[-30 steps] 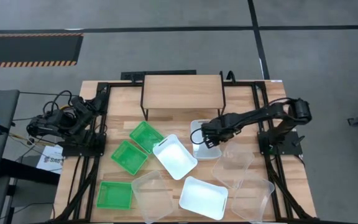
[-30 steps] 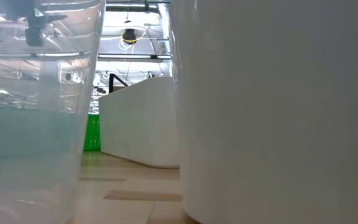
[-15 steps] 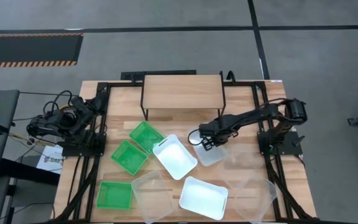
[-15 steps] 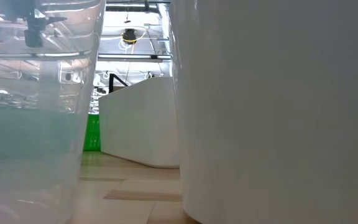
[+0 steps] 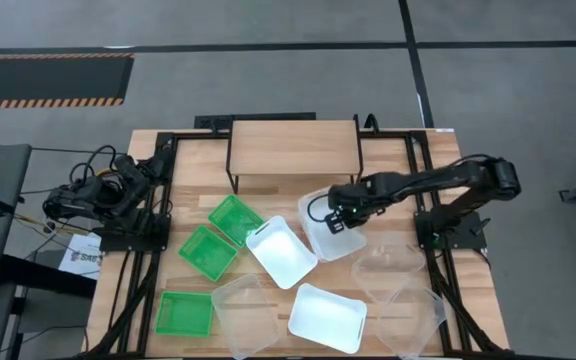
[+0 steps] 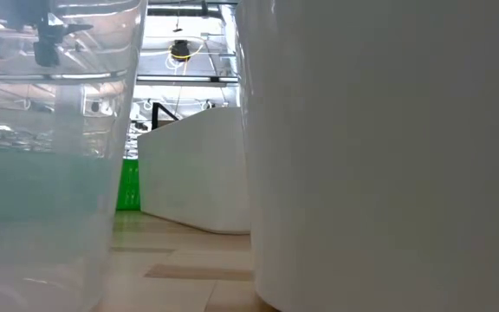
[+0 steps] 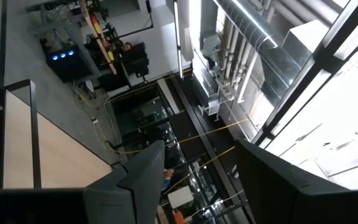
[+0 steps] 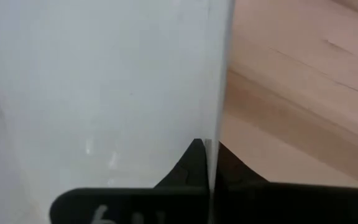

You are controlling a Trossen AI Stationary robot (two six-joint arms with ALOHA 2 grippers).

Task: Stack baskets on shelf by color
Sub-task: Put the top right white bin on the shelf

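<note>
**Right gripper clamping a white basket near the table's middle**

Nearest you, along the table's front edge, a green basket (image 5: 185, 313) is lying at 7 o'clock, a clear basket (image 5: 245, 313) is sitting beside it, a white basket (image 5: 327, 317) is resting at 6 o'clock, and two more clear baskets (image 5: 400, 290) are sitting at 5 o'clock. Moving inward, you are seeing two more green baskets (image 5: 208, 251) lying side by side at 9 o'clock of the table's middle, with a tilted white basket (image 5: 281, 251) just beside them. Your right gripper (image 5: 340, 219) is gripping the wall of a third white basket (image 5: 323, 236) just at 3 o'clock of that one; the right wrist view is showing the fingers (image 8: 197, 167) pinched together on the thin wall. Your left gripper (image 5: 56, 205) is waiting off the table's 9 o'clock edge, fingers (image 7: 146, 171) spread apart and pointing into the room. Farthest back, at 12 o'clock, the shelf (image 5: 293, 148) is standing with its wooden top bare.
</note>
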